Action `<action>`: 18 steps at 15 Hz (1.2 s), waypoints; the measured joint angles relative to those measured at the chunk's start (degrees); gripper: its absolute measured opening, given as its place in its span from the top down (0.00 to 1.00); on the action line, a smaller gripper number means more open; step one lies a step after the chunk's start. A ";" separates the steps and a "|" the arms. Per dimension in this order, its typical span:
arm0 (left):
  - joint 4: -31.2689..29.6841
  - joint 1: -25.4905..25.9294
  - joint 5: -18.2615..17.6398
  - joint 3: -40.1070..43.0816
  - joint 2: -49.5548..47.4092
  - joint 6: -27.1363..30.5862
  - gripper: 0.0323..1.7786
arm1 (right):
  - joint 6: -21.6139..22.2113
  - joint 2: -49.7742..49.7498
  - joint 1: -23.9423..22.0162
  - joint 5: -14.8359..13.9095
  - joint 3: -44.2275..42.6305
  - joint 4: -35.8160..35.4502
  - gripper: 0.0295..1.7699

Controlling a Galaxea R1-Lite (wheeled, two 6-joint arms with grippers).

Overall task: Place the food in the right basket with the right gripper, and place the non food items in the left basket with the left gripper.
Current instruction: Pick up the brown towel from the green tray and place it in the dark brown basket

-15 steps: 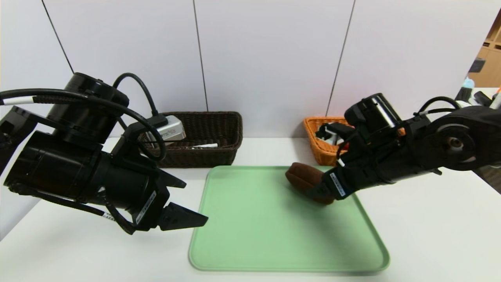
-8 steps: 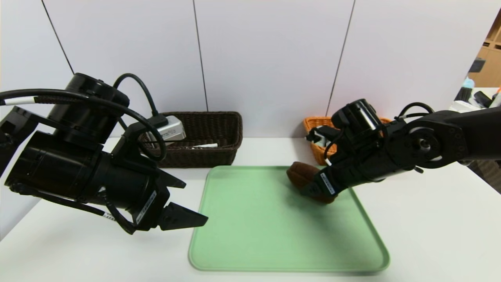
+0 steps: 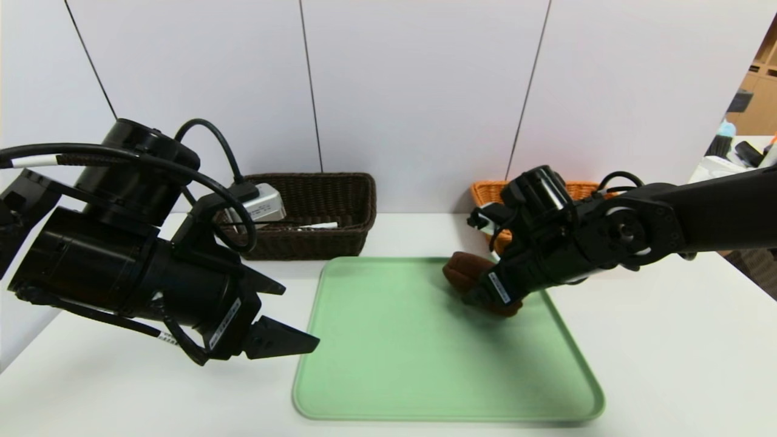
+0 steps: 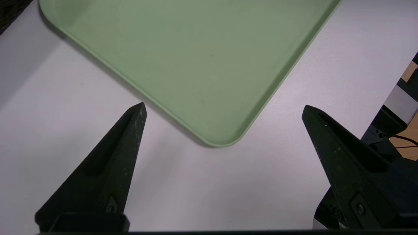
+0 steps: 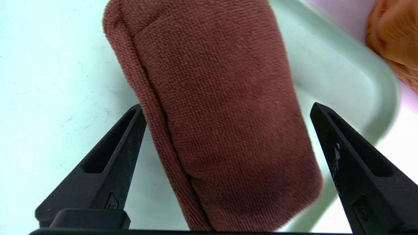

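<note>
Item: brown plush food piece [image 5: 222,114], lying on the green tray [image 3: 425,364], far corner, between the fingers of the right hand [image 5: 225,107]; hand spread wide, nothing gripped.
Handling advice: lower until both fingers flank the soft body evenly, then close across its narrow width.
Left hand [image 4: 222,107]: spread wide, empty, hovering above the desk [image 4: 65,130] off the tray's near corner.
Containers: orange basket [image 3: 495,200] just beyond the right hand, contents hidden; dark basket [image 3: 328,206] beyond the left hand, holding a flat pale item, unidentifiable.
</note>
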 joint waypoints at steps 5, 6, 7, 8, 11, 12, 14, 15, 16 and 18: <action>-1.55 0.11 -0.07 0.61 -0.06 -0.02 0.05 | 0.24 0.34 0.35 0.07 0.01 -0.11 0.04; -1.55 0.13 -0.07 0.66 -0.09 -0.02 0.05 | 0.24 0.26 0.44 0.18 0.04 -0.06 0.04; -1.55 0.13 -0.09 0.72 -0.11 -0.02 0.05 | 0.24 0.12 0.48 0.18 0.01 -0.09 0.04; -1.55 0.13 -0.07 0.74 -0.12 0.00 0.05 | 0.24 0.09 0.52 0.18 0.01 -0.12 0.04; -1.55 0.11 -0.09 0.74 -0.26 -0.02 0.05 | 0.63 -0.13 0.52 0.20 -0.02 -0.09 0.09; -1.57 0.13 -0.07 0.77 -0.30 0.00 0.05 | 0.62 -0.21 0.55 0.13 -0.05 -0.09 0.18; -1.55 0.11 -0.05 0.85 -0.41 -0.02 0.05 | 0.60 -0.16 0.55 0.00 0.06 -0.06 0.37; -1.57 0.11 -0.05 0.85 -0.48 -0.02 0.05 | 0.60 -0.10 0.55 -0.02 0.11 -0.06 0.43; -1.57 0.11 -0.09 0.85 -0.54 -0.02 0.05 | 0.60 -0.02 0.55 -0.02 0.11 -0.09 0.49; -1.57 0.11 -0.09 0.88 -0.72 -0.02 0.05 | 0.60 0.01 0.57 0.02 0.12 -0.11 0.61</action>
